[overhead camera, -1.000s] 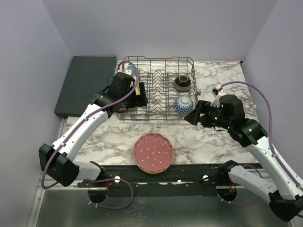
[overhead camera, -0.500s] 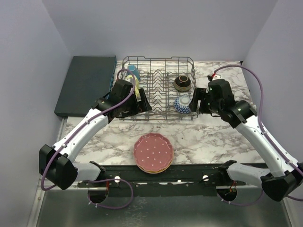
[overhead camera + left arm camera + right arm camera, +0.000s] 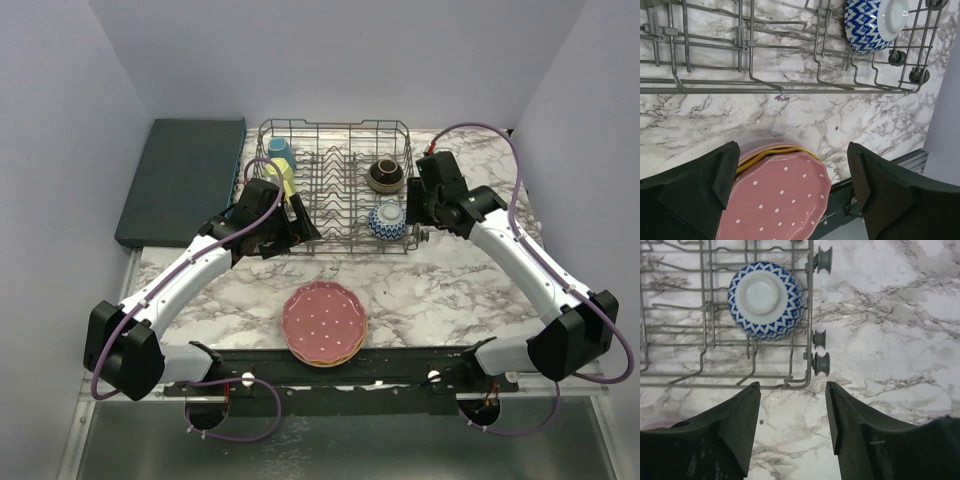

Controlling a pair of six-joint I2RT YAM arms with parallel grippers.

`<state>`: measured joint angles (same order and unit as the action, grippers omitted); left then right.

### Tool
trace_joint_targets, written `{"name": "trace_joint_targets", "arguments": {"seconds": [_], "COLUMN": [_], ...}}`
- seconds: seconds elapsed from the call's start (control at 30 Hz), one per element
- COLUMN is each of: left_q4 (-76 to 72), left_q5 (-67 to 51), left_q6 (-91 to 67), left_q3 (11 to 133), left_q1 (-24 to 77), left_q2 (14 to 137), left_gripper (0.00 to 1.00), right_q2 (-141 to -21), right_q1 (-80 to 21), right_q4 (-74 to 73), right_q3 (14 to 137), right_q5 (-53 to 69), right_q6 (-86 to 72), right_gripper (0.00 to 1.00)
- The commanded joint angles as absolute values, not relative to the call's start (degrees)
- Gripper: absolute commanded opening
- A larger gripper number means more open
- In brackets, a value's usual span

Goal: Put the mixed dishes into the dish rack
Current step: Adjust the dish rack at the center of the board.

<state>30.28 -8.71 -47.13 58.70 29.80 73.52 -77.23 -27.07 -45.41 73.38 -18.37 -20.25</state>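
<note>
both pairs of jaws are empty. your left gripper (image 3: 792, 155) is spread wide, with only the pink plate (image 3: 777, 200) and marble in the gap. your right gripper (image 3: 792, 390) is also open but clearly narrower, with bare marble between its fingers and nothing touching them.

over the last second the left arm has backed out of the left end of the dish rack (image 3: 335, 123). that uncovers a yellow mug (image 3: 284, 180) and a blue mug (image 3: 280, 150) standing there inside the wires. the left gripper now sits at the rack's near edge, facing back toward the plates. the right arm has moved farther back along the rack's right end. its jaws have been narrowing on the way, and they now hang just outside the near right corner.

the blue bowl (image 3: 766, 300) is inside that corner, its foot ring turned toward your right wrist camera. the brown bowl (image 3: 385, 175) sits just behind it, also in the rack. the mugs and both bowls look loaded to me.

the plates are still on the table. the pink plate tops a small stack at the near edge, with at least one yellow-orange rim under it. i'd judge the left gripper better placed to take them. the plate slots in the middle of the rack hold nothing yet.
</note>
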Motion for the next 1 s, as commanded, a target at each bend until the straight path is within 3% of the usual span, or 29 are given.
{"name": "trace_joint_targets", "arguments": {"seconds": [0.0,0.37,0.63,0.83,0.97], "left_q4": [26.66,24.25,23.75,23.54,23.50], "left_q5": [-10.58,-14.96,-16.87,-16.96,-17.13], "left_q6": [-47.83,-45.42,-43.21,-41.91,-40.98], "left_q3": [57.19,54.67,55.68,56.75,57.38], "left_q1": [27.84,21.71,19.47,18.64,18.03], "left_q2": [73.98,74.36,76.61,78.58,79.89], "left_gripper": [0.96,0.96,0.95,0.95,0.95], "right_q2": [-80.98,-92.28,-96.70,-98.77,-101.37], "right_q1": [-23.65,-16.87,-13.82,-11.33,-9.52], "right_q4": [-42.16,-38.92,-36.59,-34.90,-34.38], "right_q3": [76.23,81.75,82.35,83.72,86.25], "right_q5": [-19.25,-13.14,-10.80,-10.29,-9.75], "right_q6": [-17.78,-16.10,-15.65,-17.27,-18.55], "right_gripper": [0.58,0.47,0.45,0.35,0.23]}}
